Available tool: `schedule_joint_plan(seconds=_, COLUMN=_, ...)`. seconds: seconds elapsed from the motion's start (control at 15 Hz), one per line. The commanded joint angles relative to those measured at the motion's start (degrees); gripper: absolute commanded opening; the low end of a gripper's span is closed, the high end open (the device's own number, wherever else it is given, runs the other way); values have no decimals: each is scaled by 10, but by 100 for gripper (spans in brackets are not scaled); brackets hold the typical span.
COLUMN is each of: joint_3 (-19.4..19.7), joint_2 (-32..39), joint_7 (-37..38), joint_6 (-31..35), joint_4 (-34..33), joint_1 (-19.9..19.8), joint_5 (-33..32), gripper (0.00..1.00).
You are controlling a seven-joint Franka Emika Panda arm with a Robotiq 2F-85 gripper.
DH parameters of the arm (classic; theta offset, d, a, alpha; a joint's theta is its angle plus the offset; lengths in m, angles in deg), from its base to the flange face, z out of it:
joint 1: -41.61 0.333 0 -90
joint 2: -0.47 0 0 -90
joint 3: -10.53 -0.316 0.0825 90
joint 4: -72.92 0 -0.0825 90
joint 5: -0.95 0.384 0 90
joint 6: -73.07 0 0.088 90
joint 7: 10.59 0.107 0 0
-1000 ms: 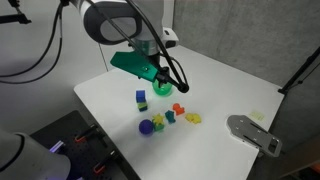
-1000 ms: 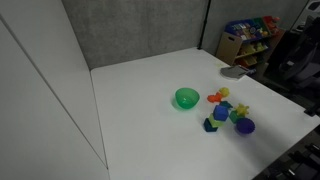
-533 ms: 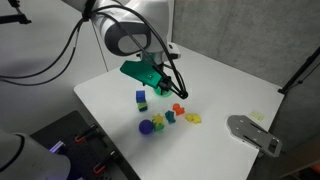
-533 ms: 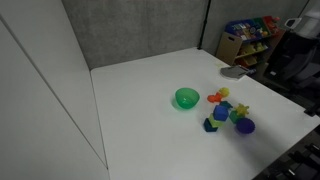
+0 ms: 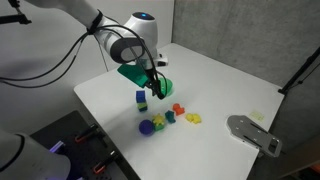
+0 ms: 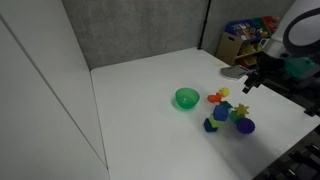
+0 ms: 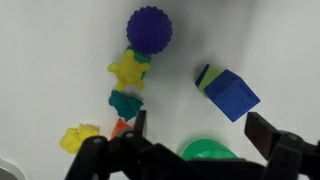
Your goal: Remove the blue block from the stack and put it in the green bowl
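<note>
The stack [image 5: 141, 99] is a blue block [image 5: 141, 95] on a light green cube on a dark blue one, standing on the white table. In the wrist view the blue block [image 7: 232, 94] shows from above with a green edge at its side. The green bowl [image 6: 186, 98] stands next to the stack; the wrist view shows only its rim [image 7: 210, 152], and the arm partly hides it [image 5: 167, 87]. My gripper [image 5: 155, 92] is open and empty, above the table between the bowl and the stack. It also shows in the wrist view [image 7: 203, 130] and in an exterior view [image 6: 247, 86].
A purple ball [image 5: 146, 127] and several small coloured toys [image 5: 172, 116] lie close to the stack, also seen in the wrist view [image 7: 125, 85]. A grey flat part [image 5: 255, 133] lies at the table's far side. The table edges are near.
The arm has swung lower and toward the stack. The gripper has come lower in the exterior view, where it already showed before. The blocks and the bowl have not moved.
</note>
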Motion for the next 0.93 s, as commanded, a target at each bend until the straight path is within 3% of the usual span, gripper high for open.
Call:
schedule_joint_plan(seconds=0.0, joint_3=-29, joint_2=45, joint_7=97, joint_6=-2, joint_4=-36, joint_1=5, joint_5=-4, gripper=100)
schedule_joint_plan(seconds=0.33, joint_3=-47, joint_2=99, joint_7=240, joint_6=-8, joint_4=-78, joint_1=29, joint_5=-20, gripper=100)
schedule_joint_plan(seconds=0.87, joint_3=-28, joint_2=157, joint_7=448, joint_6=-3, joint_4=-118, joint_1=83, joint_5=-87, gripper=100)
